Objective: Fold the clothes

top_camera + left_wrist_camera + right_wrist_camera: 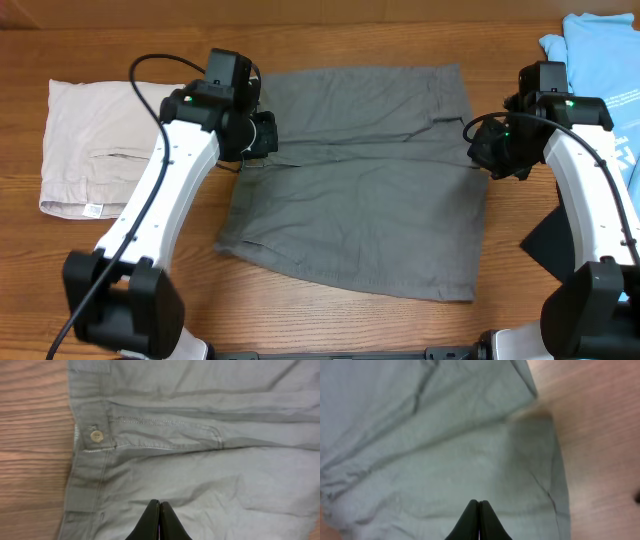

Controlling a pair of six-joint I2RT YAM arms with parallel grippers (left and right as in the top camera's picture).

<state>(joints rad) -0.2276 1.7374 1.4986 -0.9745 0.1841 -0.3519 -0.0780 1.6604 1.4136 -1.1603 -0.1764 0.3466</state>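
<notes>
Left gripper (262,135) first: from overhead it sits at the left edge of the grey shorts (360,190), and the right gripper (485,150) is at the opposite edge. The shorts are spread flat mid-table (300,330), a bit skewed. Beige shorts (85,140) lie folded well off to the left and a blue shirt (600,60) is in the far right corner. There's also a dark flat thing (550,245) by the right arm that we can't identify. None of it touches the grey pair, so nothing is really blocking a fold. We'd just keep any swing short so cloth doesn't drag over the neighbours. In the left wrist view the gripper (159,505) has its fingers pressed together over the cloth, just in from the waistband (87,475), with the button (96,436) and pocket (165,427) beyond. We see no fabric pinched between them. The right wrist view is the same: the gripper (479,505) is closed over wrinkled cloth near the hem, with bare wood to the right and nothing visibly caught. Our take is that both need to open and bite the edge through both layers. Then they should lift level and together, so the crease runs straight and the wrinkles don't get folded in.
</notes>
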